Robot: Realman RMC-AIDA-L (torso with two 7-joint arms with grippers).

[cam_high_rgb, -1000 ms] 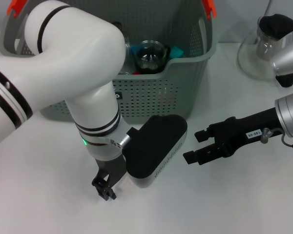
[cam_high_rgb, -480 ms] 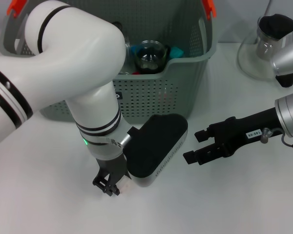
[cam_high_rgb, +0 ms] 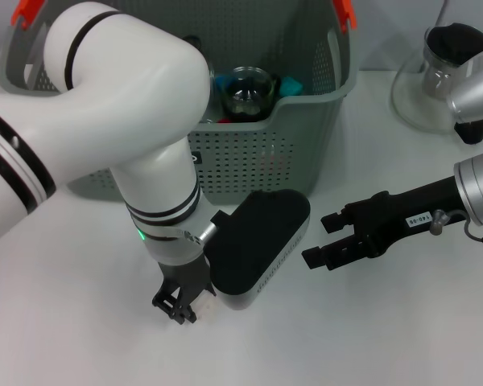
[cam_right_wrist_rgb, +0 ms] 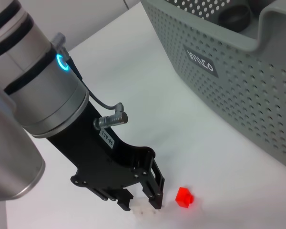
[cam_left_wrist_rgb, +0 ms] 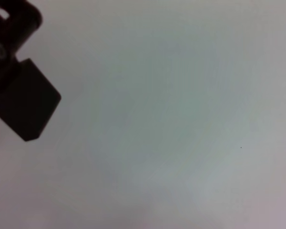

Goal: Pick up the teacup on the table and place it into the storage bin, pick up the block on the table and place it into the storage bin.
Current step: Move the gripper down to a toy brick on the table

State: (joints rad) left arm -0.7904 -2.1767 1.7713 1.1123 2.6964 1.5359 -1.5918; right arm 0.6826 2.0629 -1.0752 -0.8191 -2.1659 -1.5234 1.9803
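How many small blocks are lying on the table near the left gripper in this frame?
2. A red block lies on the table beside the left gripper, apart from it. A white block sits at that gripper's fingertips. Others may be hidden behind the arm in the head view.

Left claw down on the table, bin behind it.

The left claw (cam_high_rgb: 177, 307) stands at the table (cam_high_rgb: 80, 338), in front of the bin (cam_high_rgb: 266, 145), with a white block (cam_right_wrist_rgb: 144, 210) between its fingers and a second block (cam_right_wrist_rgb: 184, 196) just beside it. Inside the bin, behind the claw, sits a teacup (cam_high_rgb: 248, 92). The right claw (cam_high_rgb: 322, 240) hangs to its right, apart from it, also in front of the bin. A glass jug (cam_high_rgb: 439, 72) stands far right, beside the bin.
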